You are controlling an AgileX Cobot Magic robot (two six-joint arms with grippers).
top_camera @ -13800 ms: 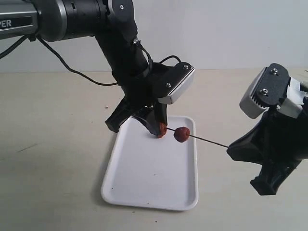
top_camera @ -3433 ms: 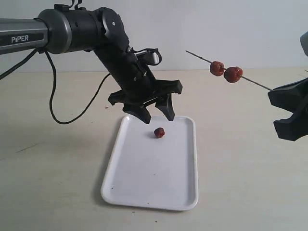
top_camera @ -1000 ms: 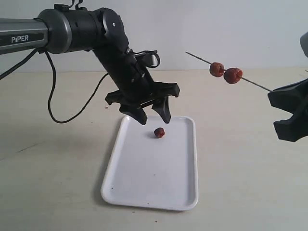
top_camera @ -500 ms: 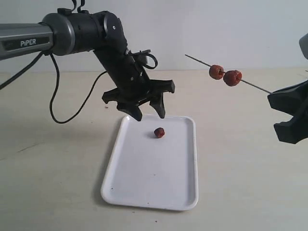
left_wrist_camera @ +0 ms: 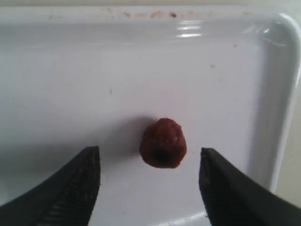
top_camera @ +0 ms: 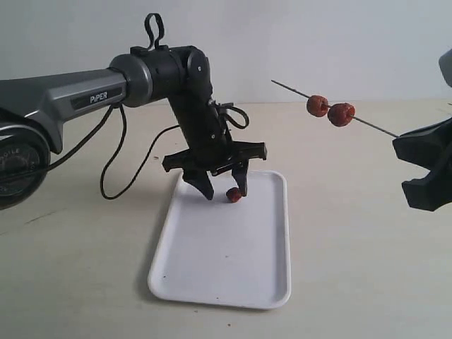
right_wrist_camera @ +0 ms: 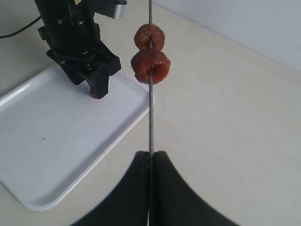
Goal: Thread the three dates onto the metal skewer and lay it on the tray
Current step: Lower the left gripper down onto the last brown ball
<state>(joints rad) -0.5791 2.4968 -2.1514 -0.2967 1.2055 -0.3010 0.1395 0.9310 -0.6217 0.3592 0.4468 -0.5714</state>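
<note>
A loose date (top_camera: 233,194) (left_wrist_camera: 163,143) lies at the far end of the white tray (top_camera: 212,282) (left_wrist_camera: 56,70) (right_wrist_camera: 42,155). My left gripper (top_camera: 226,189) (left_wrist_camera: 149,165) is lowered over it and open, one finger on each side, not touching it. My right gripper (top_camera: 402,138) (right_wrist_camera: 151,154) is shut on the metal skewer (top_camera: 293,88) (right_wrist_camera: 150,103), held in the air off to the right. Two dates (top_camera: 329,110) (right_wrist_camera: 150,52) sit side by side on the skewer.
The tray rests on a pale beige tabletop (top_camera: 353,268). The left arm's black cable (top_camera: 120,162) hangs in a loop behind it. The tray's rim (left_wrist_camera: 277,94) rises close beside the loose date.
My left gripper has come down and slightly right, from above the tray's far edge to around the loose date. The right gripper, the skewer and its two dates have moved up.
</note>
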